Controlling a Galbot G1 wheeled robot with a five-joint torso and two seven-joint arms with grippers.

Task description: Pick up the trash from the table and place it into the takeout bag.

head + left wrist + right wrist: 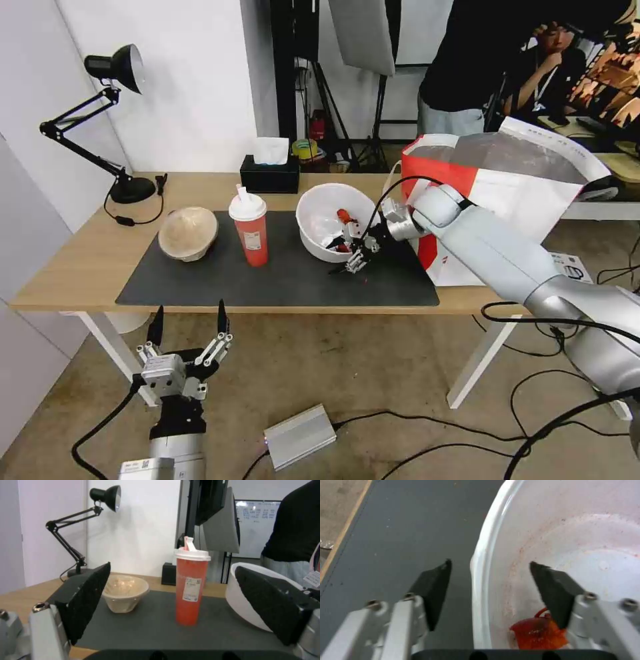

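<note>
1. We see the left gripper (189,321) nearest the camera, below and in front of the table's front edge, its two black fingers spread wide apart, pointing up, and holding nothing.
2. The table (80,267), a light-wood top on white legs, runs left to right; a dark grey mat (280,280) covers its middle.
3. On the mat stand three pieces of trash. The tan paper bowl (188,233) sits at the left, tilted. The red cup (249,230) stands upright, long axis vertical, white lid on top, between the two bowls.
4. The white plastic bowl (327,217) lies tipped, its mouth facing up and toward the robot's right, red scraps inside.
5. The right gripper (490,580) straddles that bowl's near rim, fingers parted, one outside over the mat and one inside; neither pad presses the wall.
6. The takeout bag (507,193) stands open at the table's right end, just beside the white bowl, red panel facing the mat.
7. Behind, a black tissue box (269,175) and a black desk lamp (107,120) stand by the white wall.
</note>
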